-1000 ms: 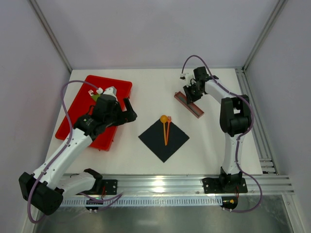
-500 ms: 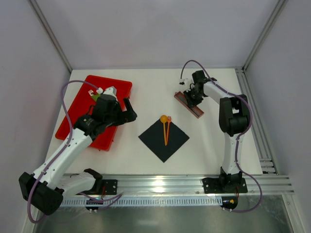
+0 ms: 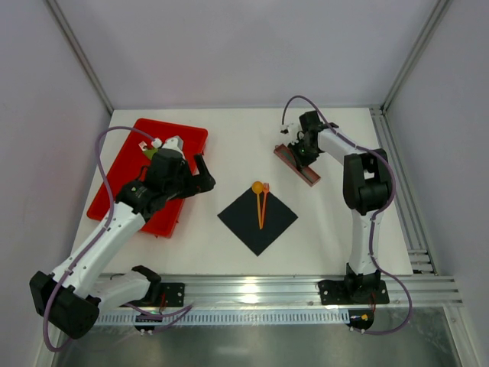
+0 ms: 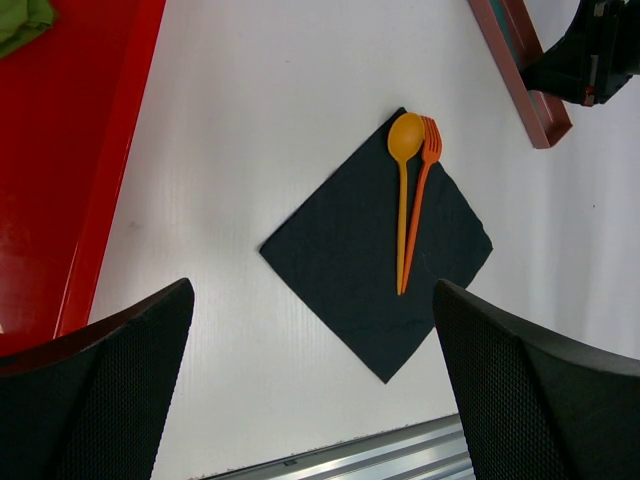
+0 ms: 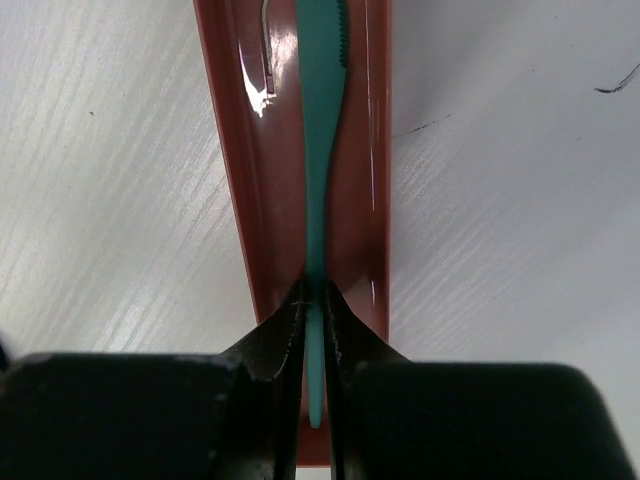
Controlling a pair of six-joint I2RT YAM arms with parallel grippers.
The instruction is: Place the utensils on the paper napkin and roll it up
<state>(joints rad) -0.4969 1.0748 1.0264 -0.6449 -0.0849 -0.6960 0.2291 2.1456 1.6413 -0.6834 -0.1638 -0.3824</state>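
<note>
We look down on a white table (image 3: 229,145) boxed in by pale walls (image 3: 244,46), with a metal rail (image 3: 290,289) along the near edge where both arms are bolted.

The right gripper (image 5: 313,292) reaches to the far right part of the table and stands down in the brown tray (image 5: 238,200). Its fingers (image 5: 275,340) are pressed together on the handle of a teal knife (image 5: 320,150). The knife lies lengthwise along the tray's floor with its serrated blade pointing away from the gripper, and the end of the handle passes between the fingers toward the wrist. The tray is long and narrow and lies slantwise, with bare white table on both sides.

The left gripper (image 3: 205,173) hangs spread wide, holding nothing, by the right edge of the red tray (image 3: 122,176). Its wrist camera looks past both fingers at the table below. We see something green (image 4: 20,20) in the red tray, too cut off to name.

Between the two arms, near the middle of the table, the napkin (image 4: 350,270) lies flat, turned like a diamond. On its right half lie an orange spoon (image 4: 405,138) and an orange fork (image 4: 421,190), side by side. Their heads are at the far corner and their handles meet toward the napkin's centre. The napkin is well apart from both trays and both grippers.
</note>
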